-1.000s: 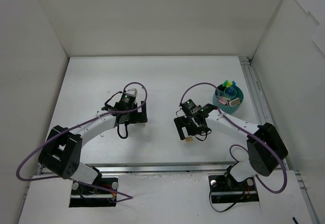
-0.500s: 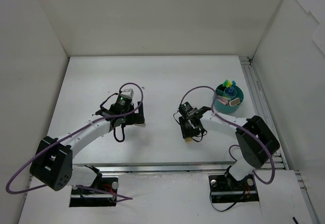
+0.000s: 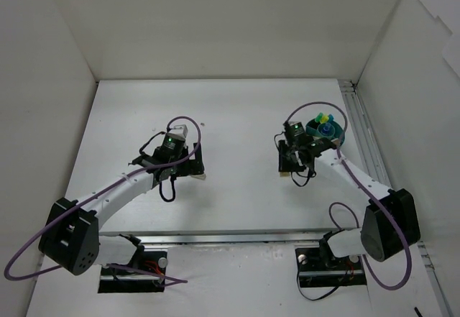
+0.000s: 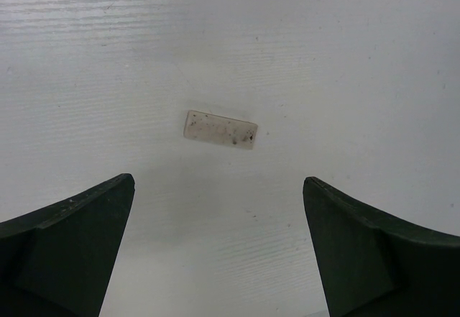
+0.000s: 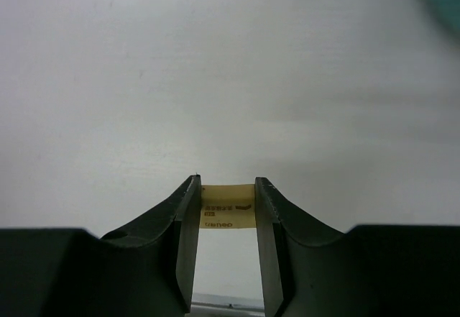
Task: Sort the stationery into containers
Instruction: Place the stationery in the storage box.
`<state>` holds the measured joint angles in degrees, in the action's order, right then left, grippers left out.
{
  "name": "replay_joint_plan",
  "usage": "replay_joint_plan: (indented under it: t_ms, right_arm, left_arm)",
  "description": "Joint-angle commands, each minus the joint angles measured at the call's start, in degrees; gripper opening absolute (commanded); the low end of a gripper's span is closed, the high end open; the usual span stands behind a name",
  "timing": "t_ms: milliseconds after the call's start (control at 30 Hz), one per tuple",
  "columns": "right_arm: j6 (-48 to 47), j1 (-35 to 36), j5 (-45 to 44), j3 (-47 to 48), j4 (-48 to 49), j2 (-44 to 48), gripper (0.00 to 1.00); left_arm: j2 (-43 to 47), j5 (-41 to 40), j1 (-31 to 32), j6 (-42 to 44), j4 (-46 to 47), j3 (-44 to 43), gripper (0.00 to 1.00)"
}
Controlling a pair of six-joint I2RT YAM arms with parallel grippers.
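— teal tub (image 3: pixel 338 141) seen from above, at the right side of the white counter (image 3: pixel 237 108). what's in it?
— markers (image 3: pixel 324 123) standing up, with green, yellow and blue caps showing, plus something pale i can't name.
— and the arms?
— the right tool (image 3: pixel 290 171) sits just left of the tub, not touching it, with a small tan cube (image 3: pixel 287 176) at its tip. the left tool (image 3: pixel 184 167) is well apart from it, left of the counter's middle. from up here i can't tell how its fingers stand.
— left wrist view, then.
— the left tool is spread wide, with one dark finger (image 4: pixel 72 245) in each lower corner. a small pale block (image 4: pixel 221 129) with dark specks lies flat on the counter ahead of the tips, roughly midway between them, touching neither.
— can you see that block from above?
— yes, a bit of it shows by the left tool's tips.
— right wrist view?
— the right tool is pinching the cube. both fingers (image 5: pixel 188 216) press flat against its sides, and it sits square between them. there's dark print on the face toward the camera, too small to read. the counter behind it is blurred, and a soft teal patch in the top right corner is the tub's edge.
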<state>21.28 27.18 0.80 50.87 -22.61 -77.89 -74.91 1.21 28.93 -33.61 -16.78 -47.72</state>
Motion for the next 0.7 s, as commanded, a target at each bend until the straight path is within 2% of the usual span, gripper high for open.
replay_joint_plan:
  t_ms: [0,133,233,300,333,433,467,567,667]
  right_arm:
    - [-2.64,-6.95,-5.28,7.72,-1.65,1.86,0.0]
    - [-5.54,-19.14,-5.27,16.87,-1.65,-0.41,0.0]
    - [-8.7,-25.49,-3.36,23.2,-0.86,-2.44,0.0]
    - [-18.6,-31.12,0.67,26.55,2.46,-3.41,0.0]
    - [-26.99,-32.0,5.48,28.47,3.09,-4.54,0.0]
    - [-37.15,-34.03,10.09,31.47,3.01,-7.35,0.0]
    - [-44.67,-34.21,12.36,31.83,2.92,-7.63,0.0]
    - [-58.31,-35.61,19.05,31.22,3.01,-8.86,0.0]
    - [-67.03,-36.58,21.87,33.05,2.66,-11.93,0.0]
  left_arm:
    - [2.4,-0.95,0.34,-0.41,0.95,-0.53,1.0]
    - [2.41,-0.86,0.34,-0.15,0.25,-1.14,0.99]
    - [2.49,-0.86,0.34,0.56,-0.89,-1.84,0.99]
    - [2.58,-0.86,-0.28,1.95,-0.54,-2.28,1.0]
    - [2.58,-0.77,-0.88,2.31,-0.37,-2.37,1.0]
    - [2.41,0.19,-1.51,3.9,0.16,-3.51,1.0]
    - [2.14,0.19,-1.51,4.25,0.34,-3.69,1.0]
    - [1.27,-0.07,-2.03,4.95,0.43,-4.57,1.0]
    - [0.04,-0.25,-2.03,4.95,-0.1,-5.62,1.0]
